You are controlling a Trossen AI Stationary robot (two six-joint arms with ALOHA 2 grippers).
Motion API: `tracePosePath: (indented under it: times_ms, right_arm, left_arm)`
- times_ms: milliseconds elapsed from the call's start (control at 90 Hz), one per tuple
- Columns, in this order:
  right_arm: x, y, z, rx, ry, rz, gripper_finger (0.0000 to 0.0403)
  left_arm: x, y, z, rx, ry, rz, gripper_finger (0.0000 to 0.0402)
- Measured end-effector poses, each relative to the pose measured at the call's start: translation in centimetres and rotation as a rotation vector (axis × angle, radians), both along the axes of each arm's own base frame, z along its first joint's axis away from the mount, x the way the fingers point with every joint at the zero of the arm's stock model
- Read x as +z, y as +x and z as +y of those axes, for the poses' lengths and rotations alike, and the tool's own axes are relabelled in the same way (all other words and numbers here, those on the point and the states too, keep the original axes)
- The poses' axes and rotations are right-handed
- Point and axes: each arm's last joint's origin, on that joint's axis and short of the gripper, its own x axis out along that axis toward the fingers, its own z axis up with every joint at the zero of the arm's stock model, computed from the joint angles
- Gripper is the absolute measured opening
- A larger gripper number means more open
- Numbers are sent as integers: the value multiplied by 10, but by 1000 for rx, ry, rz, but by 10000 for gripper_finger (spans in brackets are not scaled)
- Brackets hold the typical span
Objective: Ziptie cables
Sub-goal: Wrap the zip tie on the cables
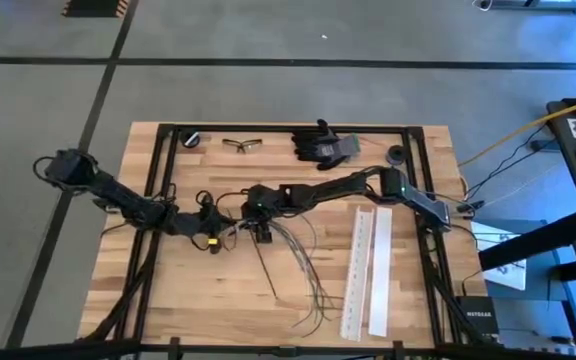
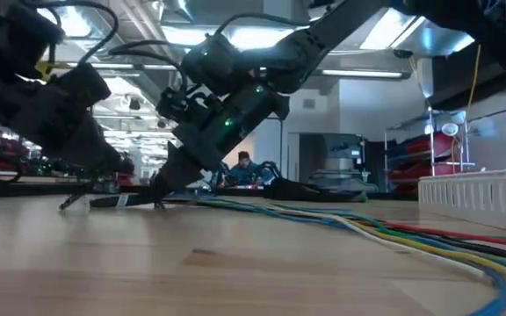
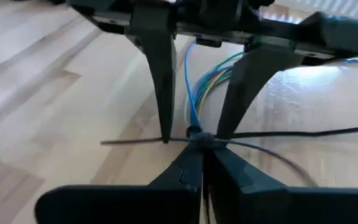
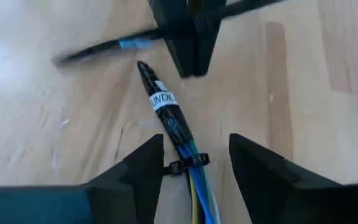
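The cables (image 1: pixel 303 270) fan out over the wooden table toward its near edge. Their far ends are gathered into a bundle whose black, white-labelled end (image 4: pixel 163 102) points toward my left gripper. A small black zip tie (image 4: pixel 184 164) loops around the bundle. My right gripper (image 4: pixel 194 158) is open, pointing down, with one finger on either side of the bundle at the zip tie. My left gripper (image 3: pixel 202 152) is shut, its tips just past the bundle's end (image 4: pixel 191 65). A thin dark strand (image 3: pixel 135 142) crosses in front of those tips. My left gripper has its shut fingertips (image 3: pixel 191 163) right at the thin dark strand (image 3: pixel 241 135). The fingers hide the spot, so I cannot tell whether they pinch the strand or only stand beside it.
Two long white strips, the left one perforated, lie right of the cables. Black gloves (image 1: pixel 323 147), safety glasses (image 1: pixel 242 145) and two small black round parts (image 1: pixel 193 139) (image 1: pixel 397 154) sit along the far edge. Black frame rails (image 1: pixel 158 190) run along the table's sides.
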Motion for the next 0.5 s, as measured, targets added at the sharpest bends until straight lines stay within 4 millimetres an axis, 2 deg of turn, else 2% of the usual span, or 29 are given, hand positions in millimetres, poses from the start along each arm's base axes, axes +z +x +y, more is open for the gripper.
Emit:
tracePosePath:
  times_ms: [278, 389, 500]
  right_arm:
    - [-3, -3, 1, 2, 4, 45, 61]
    - [-3, -4, 1, -2, 7, 53, 53]
    - [-3, -4, 0, -5, 10, 55, 61]
  left_arm:
    - [-6, 3, -1, -10, -29, 22, 0]
    - [-13, -1, 2, 32, -64, 87, 1]
    - [-19, -7, 5, 107, -133, 148, 17]
